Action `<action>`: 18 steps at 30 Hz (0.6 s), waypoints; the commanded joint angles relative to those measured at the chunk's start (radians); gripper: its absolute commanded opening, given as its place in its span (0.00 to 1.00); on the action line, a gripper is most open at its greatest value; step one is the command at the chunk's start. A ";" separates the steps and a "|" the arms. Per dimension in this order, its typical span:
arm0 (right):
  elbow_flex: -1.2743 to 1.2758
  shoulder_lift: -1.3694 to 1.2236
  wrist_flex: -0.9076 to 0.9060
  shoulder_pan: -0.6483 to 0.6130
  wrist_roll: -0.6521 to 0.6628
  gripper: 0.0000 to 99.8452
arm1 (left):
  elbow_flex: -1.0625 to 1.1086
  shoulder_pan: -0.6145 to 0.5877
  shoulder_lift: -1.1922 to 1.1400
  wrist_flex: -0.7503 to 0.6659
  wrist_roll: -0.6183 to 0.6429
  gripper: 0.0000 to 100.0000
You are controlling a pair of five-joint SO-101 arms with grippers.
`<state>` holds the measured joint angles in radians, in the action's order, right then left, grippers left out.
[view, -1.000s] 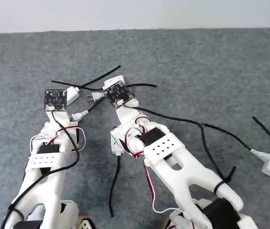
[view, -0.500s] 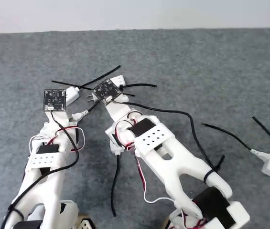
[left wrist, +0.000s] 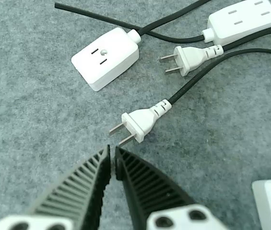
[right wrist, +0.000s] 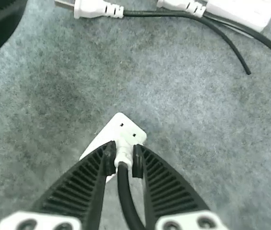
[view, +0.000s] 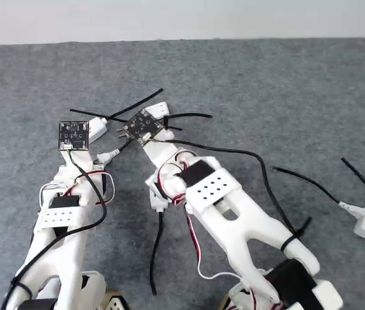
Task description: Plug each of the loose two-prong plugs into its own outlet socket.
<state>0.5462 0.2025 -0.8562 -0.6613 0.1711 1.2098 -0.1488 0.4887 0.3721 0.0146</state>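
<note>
Both arms on my rig are white printed plastic, left arm [view: 59, 245] and right arm [view: 240, 223] alike, with black servo blocks [view: 291, 279] down by the bases. Each one has a white plate [view: 213, 187] dotted with small holes and a little square black circuit board [view: 74, 135] out at the wrist. Red, black and white wires [view: 169, 186] loop around the joints, plus a thicker black cable [view: 99, 194] along each arm. The left gripper [left wrist: 111, 152] and right gripper [right wrist: 121, 151] have dark ribbed fingers [left wrist: 85, 184] on white mounts [left wrist: 173, 221] with round screw holes.
</note>
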 commanded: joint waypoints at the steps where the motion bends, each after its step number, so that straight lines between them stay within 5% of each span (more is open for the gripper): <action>1: -0.097 0.015 -0.047 0.007 0.017 0.01 | -0.013 -0.006 0.026 -0.021 0.005 0.01; 18: -0.152 -0.157 -0.004 0.008 0.089 0.01 | -0.013 -0.006 0.026 -0.021 0.005 0.01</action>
<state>0.4480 0.0460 -0.8730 -0.6628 0.2294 1.2098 -0.1488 0.4887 0.3721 0.0146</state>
